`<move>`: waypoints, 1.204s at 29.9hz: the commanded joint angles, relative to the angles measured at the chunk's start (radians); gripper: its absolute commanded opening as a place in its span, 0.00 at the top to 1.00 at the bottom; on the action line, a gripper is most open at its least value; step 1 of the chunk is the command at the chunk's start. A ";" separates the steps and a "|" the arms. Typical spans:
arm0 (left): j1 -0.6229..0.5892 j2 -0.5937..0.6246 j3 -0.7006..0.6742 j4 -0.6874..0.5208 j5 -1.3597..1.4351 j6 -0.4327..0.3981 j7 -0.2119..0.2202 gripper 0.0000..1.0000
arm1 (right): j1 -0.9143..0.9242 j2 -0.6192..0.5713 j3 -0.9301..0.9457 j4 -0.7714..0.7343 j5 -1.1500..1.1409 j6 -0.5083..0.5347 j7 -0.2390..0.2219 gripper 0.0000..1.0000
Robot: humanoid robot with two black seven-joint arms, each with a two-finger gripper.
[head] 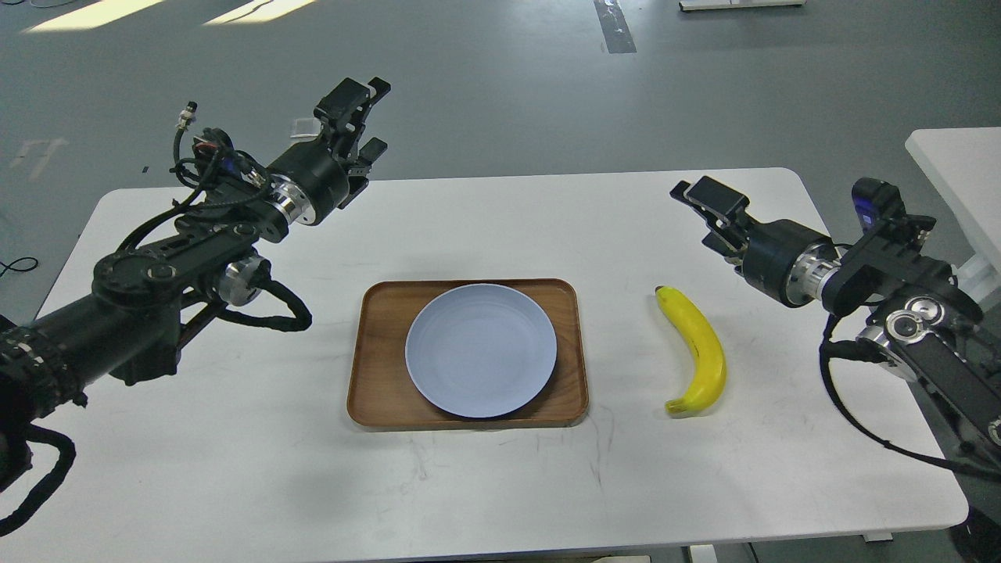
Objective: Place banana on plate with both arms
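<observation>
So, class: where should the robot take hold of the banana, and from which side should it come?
Probably the banana's thick middle, coming from above with the right gripper, the nearer one. It lies flat on the white table, curved, with clear space both sides, so fingers can straddle its width there.

No readable writing turned up anywhere in this view. The banana [694, 349] carried no sticker or brand mark, and the plate [481, 360] just left of it showed only faint rings. The wooden tray [379, 367] under that plate was bare of any stamp. A small white tag [302, 127] sat on the left arm, far left of the banana, too small to read.
</observation>
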 commanded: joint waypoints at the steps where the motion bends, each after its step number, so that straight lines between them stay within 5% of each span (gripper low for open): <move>1: 0.013 0.007 -0.157 -0.002 -0.099 -0.112 0.185 0.02 | 0.009 -0.132 -0.067 0.053 -0.187 0.069 0.000 0.02; 2: 0.022 0.007 -0.188 -0.002 -0.110 -0.156 0.234 0.02 | 0.014 -0.167 -0.087 0.061 -0.236 0.090 0.002 0.03; 4: 0.038 0.007 -0.209 -0.002 -0.113 -0.196 0.263 0.02 | 0.026 -0.192 -0.116 0.062 -0.279 0.109 0.002 0.04; 21: 0.098 0.052 -0.213 -0.002 -0.128 -0.244 0.256 0.02 | 0.049 -0.080 -0.351 -0.039 -0.428 0.132 -0.006 0.08; 24: 0.102 0.055 -0.212 -0.002 -0.127 -0.243 0.256 0.02 | 0.048 -0.080 -0.370 -0.045 -0.428 0.134 -0.008 0.19; 27: 0.113 0.055 -0.212 -0.002 -0.125 -0.241 0.256 0.02 | 0.049 -0.080 -0.393 -0.042 -0.430 0.137 -0.008 0.57; 28: 0.114 0.053 -0.212 -0.002 -0.125 -0.240 0.256 0.02 | 0.049 -0.080 -0.396 -0.042 -0.430 0.143 -0.008 0.62; 36: 0.122 0.055 -0.209 -0.002 -0.124 -0.235 0.256 0.02 | 0.043 -0.080 -0.400 -0.040 -0.430 0.164 -0.029 0.79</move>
